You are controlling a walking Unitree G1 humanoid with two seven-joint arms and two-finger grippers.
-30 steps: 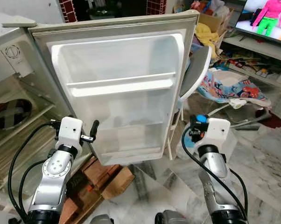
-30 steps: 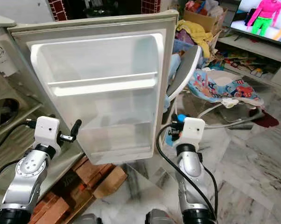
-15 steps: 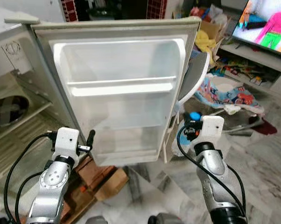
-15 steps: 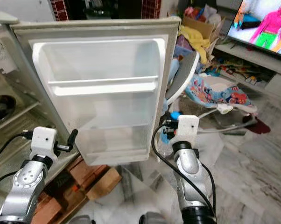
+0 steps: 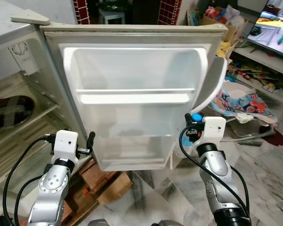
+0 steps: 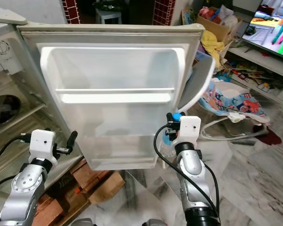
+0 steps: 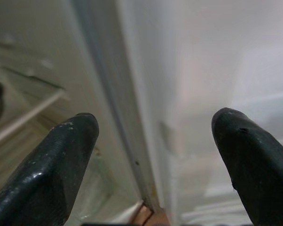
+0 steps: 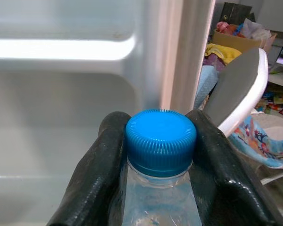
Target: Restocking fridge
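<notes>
Now | right gripper (image 8: 160,155) jaws clamp clear bottle (image 8: 161,197) (blue ribbed cap) | left gripper (image 7: 153,155) jaws apart

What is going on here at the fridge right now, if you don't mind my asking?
The robot stands facing the open fridge door, whose shelves are bare. Its right claw is shut on a clear water bottle with a blue cap, held near the door's outer edge. The left claw is open and holds nothing, pointing at the door's hinge side. The bottle is not yet on a shelf.
</notes>
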